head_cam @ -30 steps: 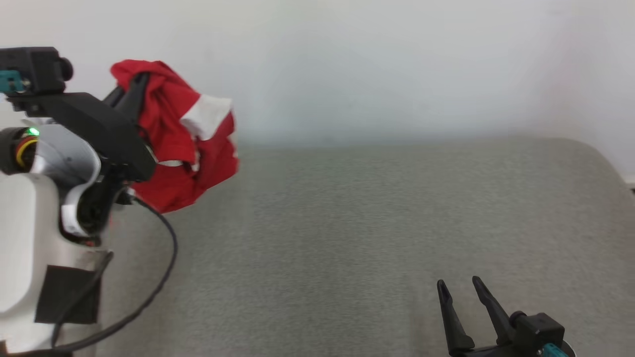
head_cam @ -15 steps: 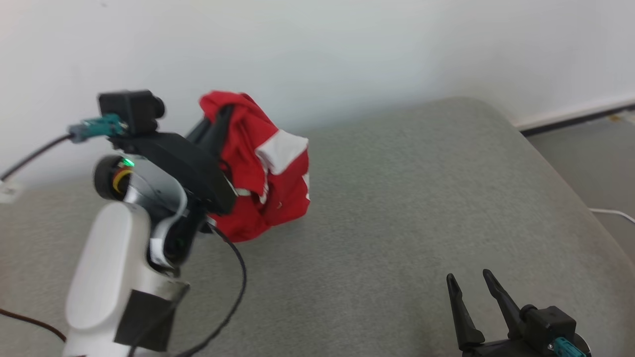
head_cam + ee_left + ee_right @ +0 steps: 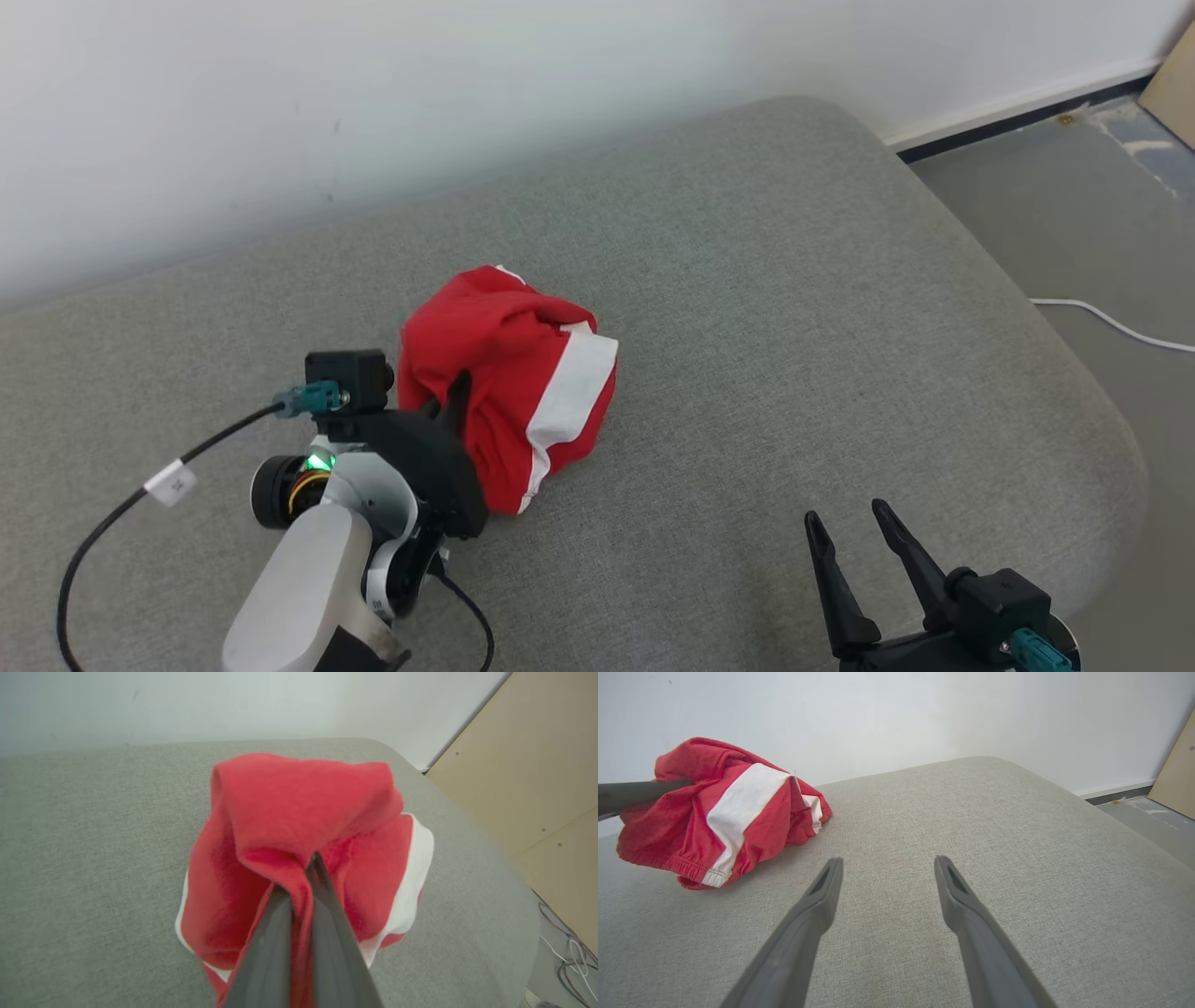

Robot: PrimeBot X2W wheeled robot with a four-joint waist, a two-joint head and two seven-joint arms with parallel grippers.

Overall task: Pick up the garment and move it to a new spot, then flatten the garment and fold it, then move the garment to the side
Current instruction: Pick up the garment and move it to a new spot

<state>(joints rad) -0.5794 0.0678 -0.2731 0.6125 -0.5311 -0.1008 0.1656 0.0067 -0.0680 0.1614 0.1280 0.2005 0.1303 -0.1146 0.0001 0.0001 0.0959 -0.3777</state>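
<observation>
Over the grey cushion [image 3: 794, 327], left jaws pinch the bunched red garment [image 3: 504, 373]; right jaws gape wide.

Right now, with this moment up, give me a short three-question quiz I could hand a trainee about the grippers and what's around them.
1. True or false: the right gripper is shut on the red garment with white stripes.
2. Pick one. The left gripper is: A) open above the garment; B) shut on a fold of the garment; C) lying open on the grey cushion.
3. What lies on the floor to the robot's right of the cushion?
Key: 1 false, it is open and apart from the garment. 2 B. 3 a white cable.
</observation>
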